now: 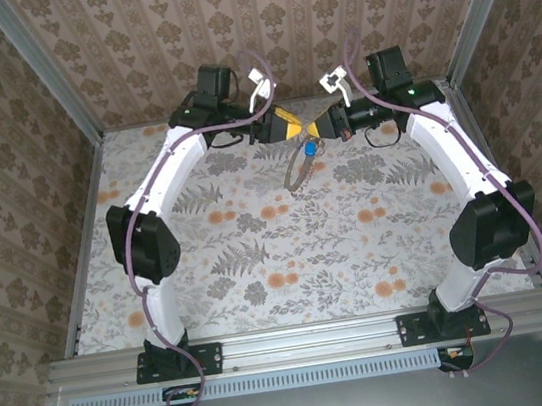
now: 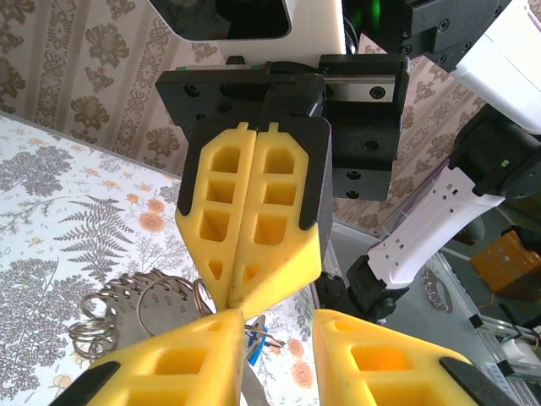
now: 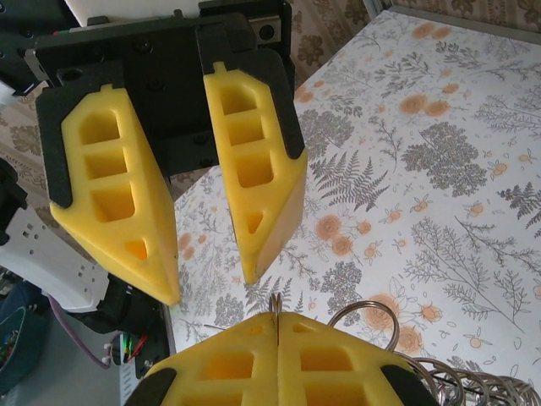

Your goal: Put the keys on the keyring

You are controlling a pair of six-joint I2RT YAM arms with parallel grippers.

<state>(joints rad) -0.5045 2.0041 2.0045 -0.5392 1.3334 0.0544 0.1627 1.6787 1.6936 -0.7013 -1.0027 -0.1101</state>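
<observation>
The two arms meet nose to nose over the far edge of the table [image 1: 260, 265], about midway along it.

The right gripper [image 3: 277, 326] has its yellow fingers pressed flat together with no gap. A thin sliver of metal stands up out of the seam at the tips. It seems to be part of the keyring [image 3: 363, 316], whose small metal ring curves out just beside those fingers. The beige chain-like strap coils away toward the lower right corner of the right wrist view.

From above, the strap hangs down from the meeting point of the grippers as a narrow loop toward the table's middle. Whether its lower end touches the surface cannot be told.

The left gripper [image 3: 210, 283] faces the right one with its fingers clearly parted (a moderate gap, not a wide one). Nothing is visibly between them. The right gripper's closed tip points to one side of that gap.

The key [image 1: 311, 147], a small blue spot, sits just below the two grippers at the top of the strap loop. What carries it cannot be made out.
</observation>
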